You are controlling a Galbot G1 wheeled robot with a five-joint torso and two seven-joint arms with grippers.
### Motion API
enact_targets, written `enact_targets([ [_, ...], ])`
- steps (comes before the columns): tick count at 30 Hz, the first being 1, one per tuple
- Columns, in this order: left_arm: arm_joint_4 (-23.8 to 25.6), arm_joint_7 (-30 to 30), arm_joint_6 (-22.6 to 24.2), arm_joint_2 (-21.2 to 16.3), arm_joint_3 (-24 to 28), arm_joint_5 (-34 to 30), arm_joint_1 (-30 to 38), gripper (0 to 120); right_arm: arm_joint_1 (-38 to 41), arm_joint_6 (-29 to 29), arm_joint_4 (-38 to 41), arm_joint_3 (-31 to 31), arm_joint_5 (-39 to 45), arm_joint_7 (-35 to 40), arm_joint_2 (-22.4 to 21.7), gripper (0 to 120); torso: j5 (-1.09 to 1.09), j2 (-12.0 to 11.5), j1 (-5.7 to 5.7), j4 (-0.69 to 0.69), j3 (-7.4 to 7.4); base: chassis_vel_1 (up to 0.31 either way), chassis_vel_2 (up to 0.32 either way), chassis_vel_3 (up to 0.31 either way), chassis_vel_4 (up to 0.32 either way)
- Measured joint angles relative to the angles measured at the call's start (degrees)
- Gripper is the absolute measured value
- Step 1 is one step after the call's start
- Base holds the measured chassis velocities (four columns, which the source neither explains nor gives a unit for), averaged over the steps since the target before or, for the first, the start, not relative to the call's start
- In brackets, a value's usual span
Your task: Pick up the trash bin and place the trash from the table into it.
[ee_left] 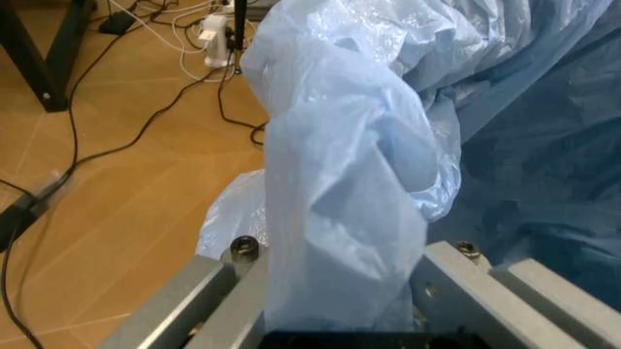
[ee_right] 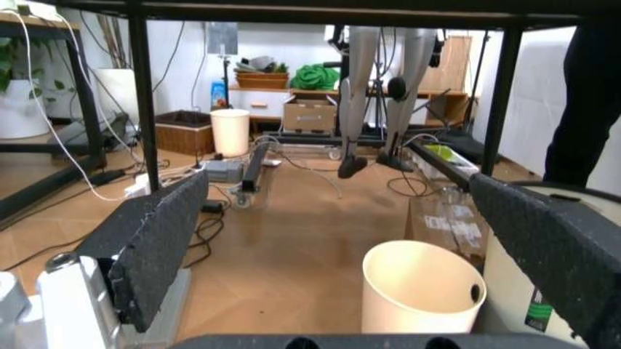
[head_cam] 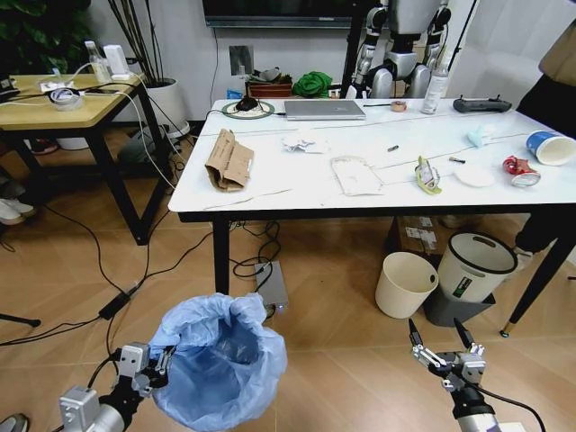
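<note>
The trash bin point(head_cam: 220, 364), lined with a billowing light-blue bag, is low in front of me, left of centre. My left gripper point(head_cam: 157, 360) is shut on its rim; in the left wrist view the bag point(ee_left: 339, 167) is pinched in the left gripper point(ee_left: 335, 305). My right gripper point(head_cam: 443, 340) hangs open and holds nothing, near the floor at the right. On the white table point(head_cam: 378, 148) lies the trash: a cardboard piece point(head_cam: 229, 160), crumpled paper point(head_cam: 304, 141), a flat packet point(head_cam: 356, 175), a yellowish wrapper point(head_cam: 427, 174), a red can point(head_cam: 520, 170) and a paper cup point(head_cam: 549, 147).
A cream bin point(head_cam: 405, 283) and a white bin with a black rim point(head_cam: 472, 265) stand under the table's right side. A grey laptop point(head_cam: 324, 109) lies at the table's back edge. A wood-topped table point(head_cam: 63, 103) stands left. Cables and a power strip point(head_cam: 272, 286) lie on the floor.
</note>
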State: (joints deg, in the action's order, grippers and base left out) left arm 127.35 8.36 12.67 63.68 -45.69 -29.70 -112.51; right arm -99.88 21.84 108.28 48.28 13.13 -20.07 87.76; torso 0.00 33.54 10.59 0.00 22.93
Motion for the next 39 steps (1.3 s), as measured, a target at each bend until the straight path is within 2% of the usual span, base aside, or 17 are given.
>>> enact_targets([
  [11,0.7,-0.2,0.1,0.4,0.5,-0.7,-0.5,0,0.2,-0.2,0.5,0.3,0.3,0.0,-0.3,100,0.0,2.6,0.99,0.0,1.6,0.0,0.0,0.0,0.0],
  [16,1.5,-1.5,1.3,0.6,0.9,-4.4,-1.0,0,0.1,-0.4,0.9,0.2,0.3,0.0,-0.2,100,0.01,3.7,1.43,0.0,2.26,0.0,0.0,0.0,0.0],
  [19,2.1,-4.1,3.0,0.8,1.5,-9.2,-1.4,0,-0.2,-0.4,1.1,0.1,0.2,0.0,-0.1,100,0.0,4.6,1.79,0.0,2.85,0.0,0.0,0.0,0.0],
  [24,2.1,-5.8,3.9,0.9,1.7,-11.3,-1.6,0,-0.4,-0.3,1.1,0.1,0.1,0.0,-0.1,100,0.01,5.2,2.0,0.0,3.18,0.0,0.0,0.0,0.0],
  [27,0.8,-8.7,5.2,0.8,2.6,-13.5,-2.2,0,-0.7,-0.2,1.1,0.0,-0.1,0.0,-0.1,100,0.0,6.4,2.54,0.0,3.89,0.0,0.0,0.0,0.0],
  [39,0.1,-9.3,5.6,1.0,3.6,-11.5,-2.2,0,-0.8,0.0,1.0,-0.6,-0.7,0.0,0.4,100,0.0,9.6,3.81,0.0,5.76,0.0,0.0,0.0,0.0],
])
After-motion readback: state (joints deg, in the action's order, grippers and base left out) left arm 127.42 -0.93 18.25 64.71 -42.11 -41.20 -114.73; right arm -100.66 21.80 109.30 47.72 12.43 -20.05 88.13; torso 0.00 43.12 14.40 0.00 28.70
